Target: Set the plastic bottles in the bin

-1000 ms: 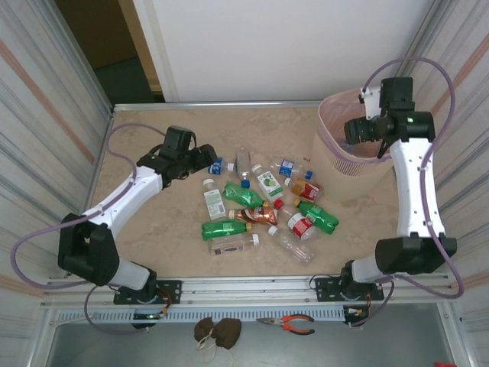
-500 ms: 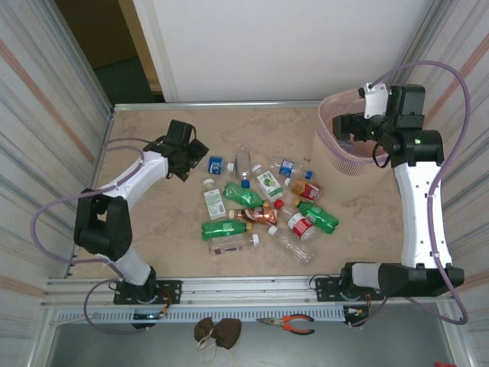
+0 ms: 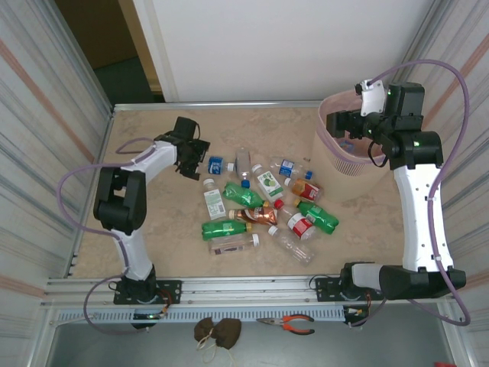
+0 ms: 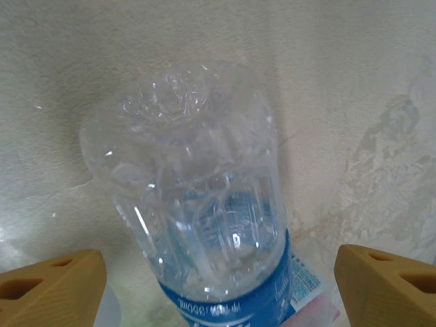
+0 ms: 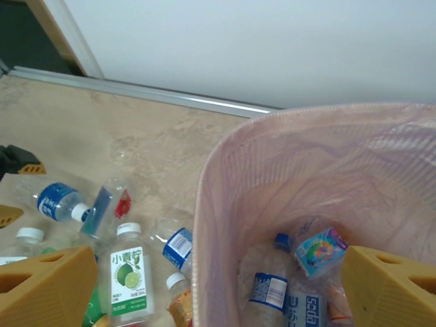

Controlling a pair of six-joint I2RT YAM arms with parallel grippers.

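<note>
Your left gripper (image 4: pixel 218 294) is spread wide, tan fingertips (image 4: pixel 54 286) out on either side of a clear blue-labelled bottle (image 4: pixel 197 204). That bottle lies on the table (image 4: pixel 354 102) with its ridged base toward the wrist camera, and there is a gap on both sides, so nothing is gripped. From above, the left gripper (image 3: pixel 192 162) is down low at the left end of the scatter, with the blue-labelled bottle (image 3: pixel 216 164) just beside it. Now your right gripper (image 5: pixel 218 286): released as well, fingers (image 5: pixel 392 289) far apart with nothing between them, hanging over the bin (image 5: pixel 225 177) and its pink liner (image 5: pixel 327 150). In the overhead view the right gripper (image 3: pixel 340 124) sits above the left side of the bin (image 3: pixel 344 164) mouth. Down in the bin you can see several bottles already lying there, one with a blue label (image 5: pixel 267 291) and one with a bright multicoloured label (image 5: pixel 320 251). The rest of the plastic bottles (image 3: pixel 260 202) lie in a loose cluster mid-table, left of the bin and between your arms: green, clear and red-labelled ones, plus a white-capped lime-label bottle (image 5: pixel 128 269). Orange-handled pliers (image 3: pixel 289 324) rest on the lower shelf in front of the arm bases.
</note>
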